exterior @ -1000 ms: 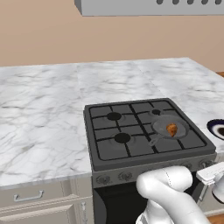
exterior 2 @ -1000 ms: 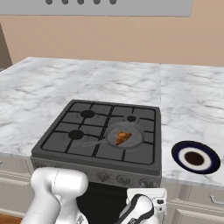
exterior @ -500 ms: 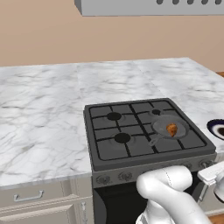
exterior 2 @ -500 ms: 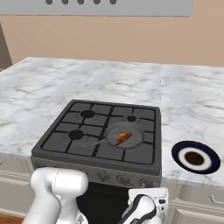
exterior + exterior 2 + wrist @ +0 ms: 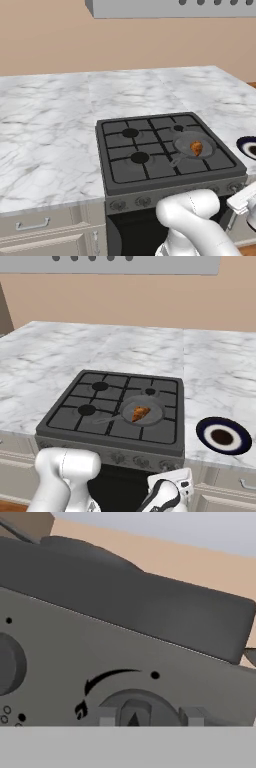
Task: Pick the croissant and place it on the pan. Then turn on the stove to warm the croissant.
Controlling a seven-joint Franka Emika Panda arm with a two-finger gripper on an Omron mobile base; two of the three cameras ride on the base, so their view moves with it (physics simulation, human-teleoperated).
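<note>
With the croissant (image 5: 196, 147) already sat in the pan (image 5: 194, 147), the end effector (image 5: 150, 716) is open around a stove (image 5: 160, 150) knob (image 5: 134, 711), so a slipped twist could leave the burner unlit.

Lighting is flat and even, bright all round with no obvious source, typical render look. The marble counter (image 5: 45, 130) has no glare, and the stove (image 5: 120, 406) stays matte with only faint shading under its grates. Barely any cast shadows. Both base views are a bit soft and low-res. The hand view is fairly sharp up close, knob (image 5: 132, 709) edges clear. No edge distortion.
</note>
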